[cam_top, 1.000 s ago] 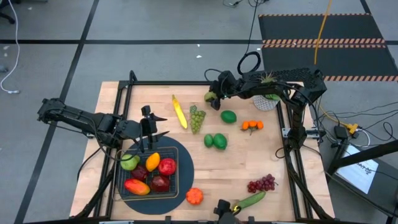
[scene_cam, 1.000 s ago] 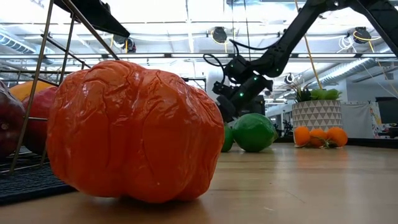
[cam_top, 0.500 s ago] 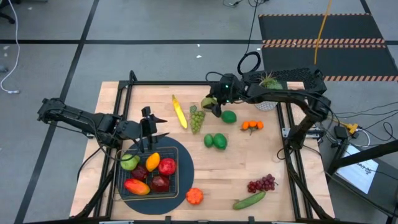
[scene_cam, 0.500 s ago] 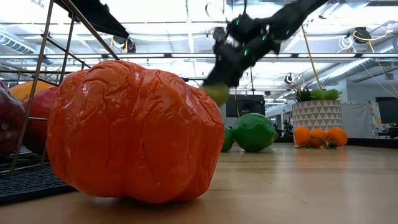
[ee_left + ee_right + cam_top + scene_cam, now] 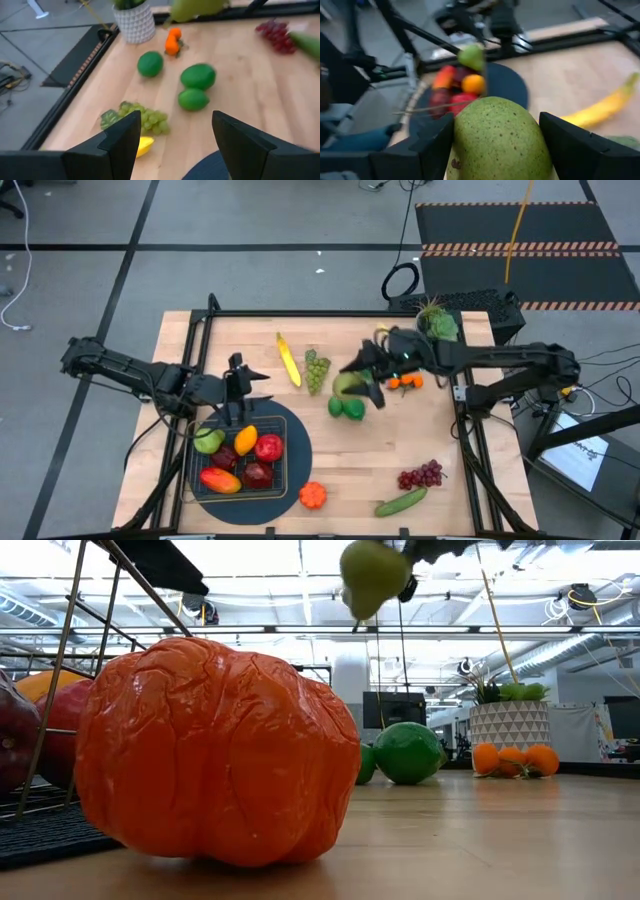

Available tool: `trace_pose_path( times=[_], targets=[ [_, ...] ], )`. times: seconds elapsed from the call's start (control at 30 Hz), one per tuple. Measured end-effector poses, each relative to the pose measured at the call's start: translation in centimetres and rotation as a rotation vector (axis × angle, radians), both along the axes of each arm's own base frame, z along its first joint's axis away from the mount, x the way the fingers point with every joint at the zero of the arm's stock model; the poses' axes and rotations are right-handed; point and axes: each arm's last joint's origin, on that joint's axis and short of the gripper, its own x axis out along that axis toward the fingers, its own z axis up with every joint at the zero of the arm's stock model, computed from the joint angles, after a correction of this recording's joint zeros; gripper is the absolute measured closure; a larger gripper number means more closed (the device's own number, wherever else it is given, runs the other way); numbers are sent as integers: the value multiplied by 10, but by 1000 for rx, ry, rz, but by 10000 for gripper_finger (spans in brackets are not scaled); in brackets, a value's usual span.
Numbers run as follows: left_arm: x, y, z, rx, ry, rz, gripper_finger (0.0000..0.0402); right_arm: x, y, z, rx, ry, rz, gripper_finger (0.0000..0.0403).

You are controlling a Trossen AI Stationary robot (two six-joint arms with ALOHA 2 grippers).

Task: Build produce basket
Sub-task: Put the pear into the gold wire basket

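High view shows a light wooden bench [image 5: 250, 330] framed by black rails, standing on a grey floor with a striped dark mat at far right. At the near left corner the basket [image 5: 238, 458] sits on a round dark mat [image 5: 296, 442], already holding several fruits. Loose produce lies across the bench: a banana [image 5: 289, 359] and green grapes [image 5: 317, 368] toward the far side, two limes [image 5: 349, 408] at centre, oranges [image 5: 405, 381] to the right, purple grapes [image 5: 421, 475], a cucumber [image 5: 401, 501] and an orange pepper [image 5: 313, 495] along the near edge. A potted plant [image 5: 437, 326] stands at the far right corner.

Right end effector [image 5: 362, 378] hangs above the centre, clamped around a green pear [image 5: 497, 132]. Left end effector [image 5: 238, 385] waits empty, fingers parted, just beyond the basket's far edge. Bare wood lies between the limes and the basket.
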Motion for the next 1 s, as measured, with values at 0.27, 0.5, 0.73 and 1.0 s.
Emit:
trace_pose_path(
  times=[0.27,0.5,0.73,1.0],
  targets=[
    [5,-25,15,-139,-165,-211,158,-11,63,-20,61,-247,123,131],
    [17,-64,15,-170,-271,-365,158,-22,96,-32,59,-389,96,131],
    [40,-93,6,-66,-377,-442,158,-31,119,-24,14,-517,174,131],
    [63,-99,4,-12,-424,-428,158,-34,121,-16,-59,-622,187,131]
  ],
)
